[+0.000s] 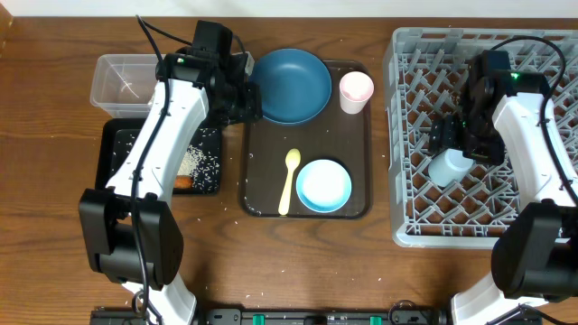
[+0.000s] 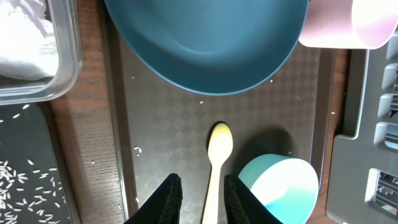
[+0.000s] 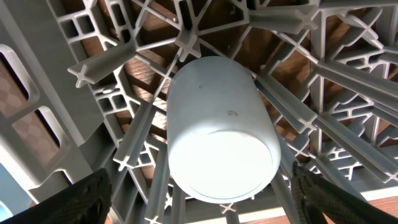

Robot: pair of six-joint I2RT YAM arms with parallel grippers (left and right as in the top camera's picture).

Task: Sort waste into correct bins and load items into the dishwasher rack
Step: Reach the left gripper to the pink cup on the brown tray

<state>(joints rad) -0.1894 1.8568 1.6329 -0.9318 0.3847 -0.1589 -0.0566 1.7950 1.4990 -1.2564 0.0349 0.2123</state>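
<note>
The light blue cup (image 3: pixel 217 137) stands upside down on the pegs of the grey dishwasher rack (image 1: pixel 424 217). My right gripper (image 3: pixel 208 196) is open wide around it, with both fingers clear of its sides. My left gripper (image 2: pixel 202 199) hovers high over the brown tray, narrowly open and empty. Far below its gap lies the pale yellow spoon (image 2: pixel 219 146). On that tray also sit the dark blue bowl (image 1: pixel 291 86), the pink cup (image 1: pixel 356 90) and the light blue bowl (image 1: pixel 323 185). Rice (image 1: pixel 194 162) and a carrot piece (image 1: pixel 183 181) lie in the black tray (image 1: pixel 117 144). White paper (image 2: pixel 18 37) lies in the clear tub (image 1: pixel 122 79).
The brown serving tray (image 1: pixel 262 153) sits between the bins on the left and the rack on the right. A few rice grains are scattered on it. The left arm reaches across the black tray toward the dark blue bowl's left rim.
</note>
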